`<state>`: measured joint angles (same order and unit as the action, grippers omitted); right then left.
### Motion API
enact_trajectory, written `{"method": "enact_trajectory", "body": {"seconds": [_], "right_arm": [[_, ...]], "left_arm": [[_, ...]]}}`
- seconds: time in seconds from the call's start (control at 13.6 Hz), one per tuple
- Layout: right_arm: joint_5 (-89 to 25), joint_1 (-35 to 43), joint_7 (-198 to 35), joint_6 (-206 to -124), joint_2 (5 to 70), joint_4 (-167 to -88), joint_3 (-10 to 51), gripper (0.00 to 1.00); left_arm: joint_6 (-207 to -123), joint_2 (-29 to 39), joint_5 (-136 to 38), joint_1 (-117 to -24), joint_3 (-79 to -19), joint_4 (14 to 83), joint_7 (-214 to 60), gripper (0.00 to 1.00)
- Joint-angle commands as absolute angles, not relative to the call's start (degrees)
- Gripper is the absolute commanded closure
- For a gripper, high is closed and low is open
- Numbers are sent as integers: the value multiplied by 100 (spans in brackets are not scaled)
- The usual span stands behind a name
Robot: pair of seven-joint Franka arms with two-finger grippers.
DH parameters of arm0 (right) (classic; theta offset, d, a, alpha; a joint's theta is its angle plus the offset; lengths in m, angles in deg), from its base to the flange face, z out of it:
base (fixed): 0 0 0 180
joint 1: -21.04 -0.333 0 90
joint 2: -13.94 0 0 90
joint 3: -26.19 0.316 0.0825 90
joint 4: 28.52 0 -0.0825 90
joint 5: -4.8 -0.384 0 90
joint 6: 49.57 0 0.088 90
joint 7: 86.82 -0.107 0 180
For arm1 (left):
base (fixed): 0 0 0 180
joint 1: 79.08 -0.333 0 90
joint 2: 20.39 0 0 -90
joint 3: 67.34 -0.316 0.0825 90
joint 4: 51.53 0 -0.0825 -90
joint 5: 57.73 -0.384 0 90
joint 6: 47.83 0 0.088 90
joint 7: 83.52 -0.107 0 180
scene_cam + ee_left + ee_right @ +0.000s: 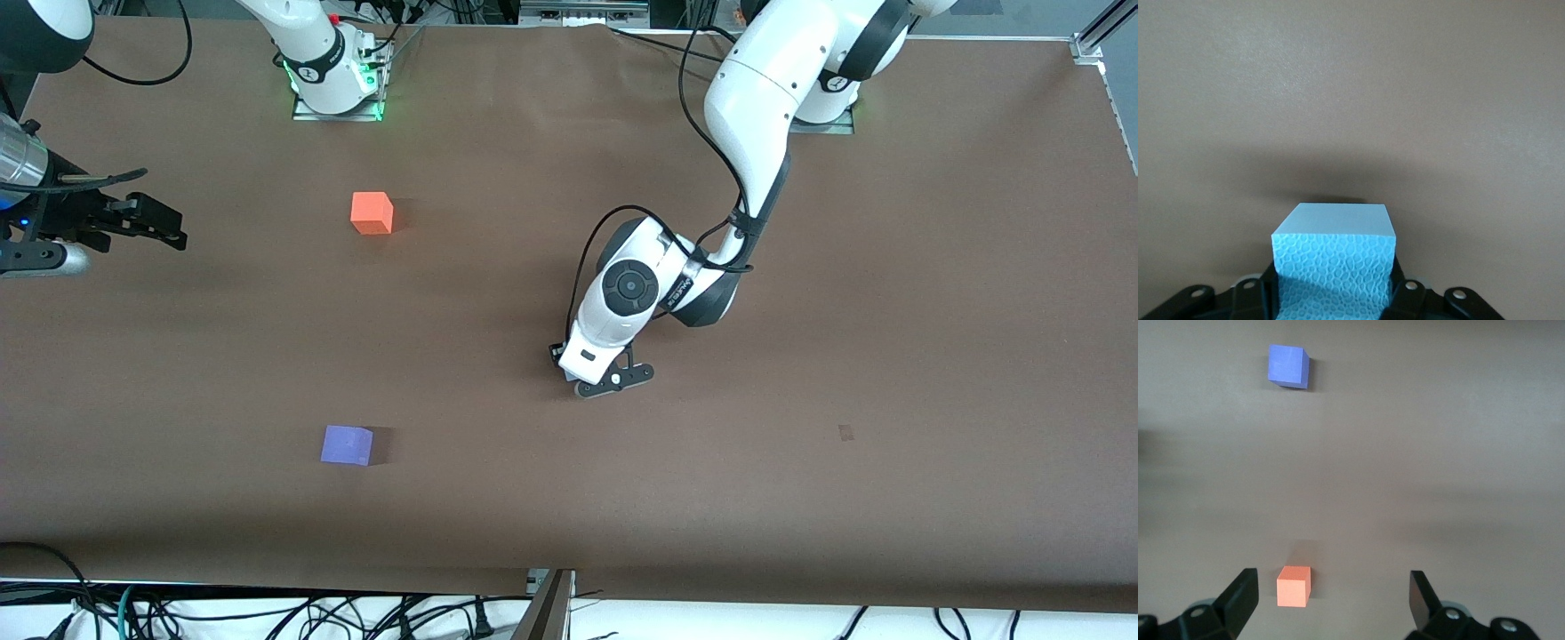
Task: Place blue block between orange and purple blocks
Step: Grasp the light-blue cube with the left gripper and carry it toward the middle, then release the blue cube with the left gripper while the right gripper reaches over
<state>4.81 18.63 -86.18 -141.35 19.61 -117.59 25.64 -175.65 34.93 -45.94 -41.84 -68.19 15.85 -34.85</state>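
The blue block [1335, 257] sits between the fingers [1263, 293] of my left gripper [1333, 283], which press on both of its sides. In the front view my left gripper [597, 380] is low over the middle of the table and hides the block. The orange block [372, 213] lies farther from the front camera and the purple block [347, 444] nearer, both toward the right arm's end. My right gripper [164, 227] hangs open and empty at that end. Its wrist view shows the orange block [1293, 586] and the purple block [1287, 365].
The brown table [800, 400] carries only the three blocks. A small dark mark [845, 433] lies toward the left arm's end. Cables [267, 613] hang along the table's edge nearest the front camera.
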Motion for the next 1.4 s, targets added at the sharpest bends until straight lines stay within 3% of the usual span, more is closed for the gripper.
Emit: {"method": "enact_trajectory", "body": {"seconds": [0.0,0.07,0.44,0.89,0.96,1.33], "right_arm": [[489,1858,-8630,-14124,2123,-11623,2584,0],[480,1858,-8630,-14133,2158,-11623,2584,0],[497,1726,-8612,-14379,2282,-11632,2592,0],[498,1753,-8646,-14370,2677,-11685,2566,0],[428,1726,-8673,-14448,2851,-11650,2583,0],[383,1007,-9902,-15204,3616,-11518,2610,0]], "left_arm": [[-17536,3516,-4927,-4181,-6892,1465,-3500,17],[-17509,3481,-5207,-4216,-6892,1474,-3509,0],[-17080,2981,-5377,-4794,-6883,1482,-3631,0],[-15192,1620,-5412,-5911,-6892,1701,-4858,0],[-15102,1113,-5343,-6243,-6874,2033,-5019,0],[-14767,-2122,-5289,-7422,-6839,4993,-5811,0]]}}
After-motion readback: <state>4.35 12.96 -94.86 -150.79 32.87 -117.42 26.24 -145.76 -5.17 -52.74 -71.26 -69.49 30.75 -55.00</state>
